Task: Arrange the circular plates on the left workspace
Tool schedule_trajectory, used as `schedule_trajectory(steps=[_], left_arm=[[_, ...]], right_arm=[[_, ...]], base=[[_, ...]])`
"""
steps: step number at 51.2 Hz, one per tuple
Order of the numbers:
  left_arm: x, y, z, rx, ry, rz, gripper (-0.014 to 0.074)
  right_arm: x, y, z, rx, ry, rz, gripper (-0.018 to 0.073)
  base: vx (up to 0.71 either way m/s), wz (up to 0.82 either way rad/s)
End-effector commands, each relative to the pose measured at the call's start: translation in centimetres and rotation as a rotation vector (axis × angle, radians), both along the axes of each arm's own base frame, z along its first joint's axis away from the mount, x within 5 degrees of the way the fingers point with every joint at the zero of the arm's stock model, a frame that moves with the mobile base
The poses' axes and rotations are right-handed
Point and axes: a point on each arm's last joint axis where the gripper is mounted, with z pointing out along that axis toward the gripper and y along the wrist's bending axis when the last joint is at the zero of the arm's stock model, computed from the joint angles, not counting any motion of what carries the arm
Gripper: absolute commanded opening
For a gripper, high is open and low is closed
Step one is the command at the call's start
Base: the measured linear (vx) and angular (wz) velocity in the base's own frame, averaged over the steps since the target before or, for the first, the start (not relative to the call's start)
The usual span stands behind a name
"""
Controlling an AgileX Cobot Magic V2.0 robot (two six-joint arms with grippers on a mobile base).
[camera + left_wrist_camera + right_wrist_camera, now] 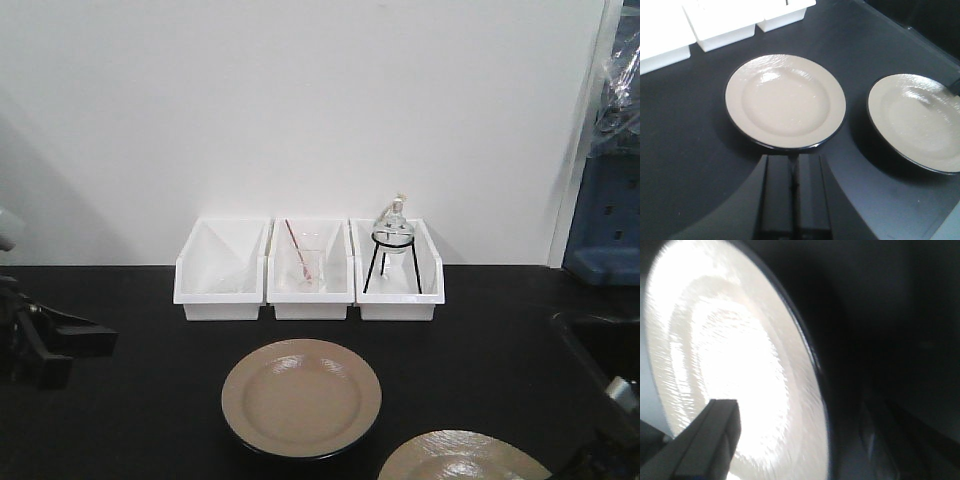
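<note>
Our right pincer (pixel 722 415) clamps the rim of 1 tan plate (pixel 917 117), probably to carry it left; the left pincer (pixel 794 165) is closed and empty.

the near circular plate (pixel 462 458) is running off the front view's bottom edge. right wrist view glare is washing out its surface, and the right gripper (pixel 710 435) is showing both fingers.
</note>
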Motion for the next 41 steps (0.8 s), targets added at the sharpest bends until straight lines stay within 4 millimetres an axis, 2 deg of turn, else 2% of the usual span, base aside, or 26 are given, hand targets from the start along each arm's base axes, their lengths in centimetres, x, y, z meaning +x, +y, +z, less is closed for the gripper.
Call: schedule_trajectory(steps=[1, 9, 14, 22, 32, 41], left_arm=[[-1.0, 0.0, 1.9, -0.066, -0.075, 0.043, -0.0001], [-1.2, -0.1, 1.8, -0.066, -0.065, 0.031, -0.0001], [-1.2, -0.2, 1.8, -0.066, -0.062, 0.026, -0.0001], [-1.3, -0.2, 1.8, -0.067, -0.055, 0.016, -0.0001], [-1.3, -0.2, 1.8, -0.067, -0.055, 0.017, -0.0001], [-1.3, -0.2, 1.8, -0.067, -0.055, 0.017, -0.0001]], right_arm=[[0.9, 1.1, 1.1, 0.041, -0.044, 0.011, 0.0529], [1.3, 2.8, -0.4, 0.058, -0.016, 0.06, 0.0457], [1.5, 3.4, -1.3, 0.057, 0.001, 0.076, 0.034], [1.5, 3.5, -1.1, 0.069, -0.01, 0.073, -0.0013], [1.5, 3.6, 1.6, 0.105, -0.097, 0.055, -0.001], [1.4, 4.1, 6.0, 0.142, -0.235, -0.001, -0.0006]], base=[[0.0, 0.0], [0.0, 0.0], [0.0, 0.0], [0.0, 0.0], [0.0, 0.0], [0.0, 0.0]])
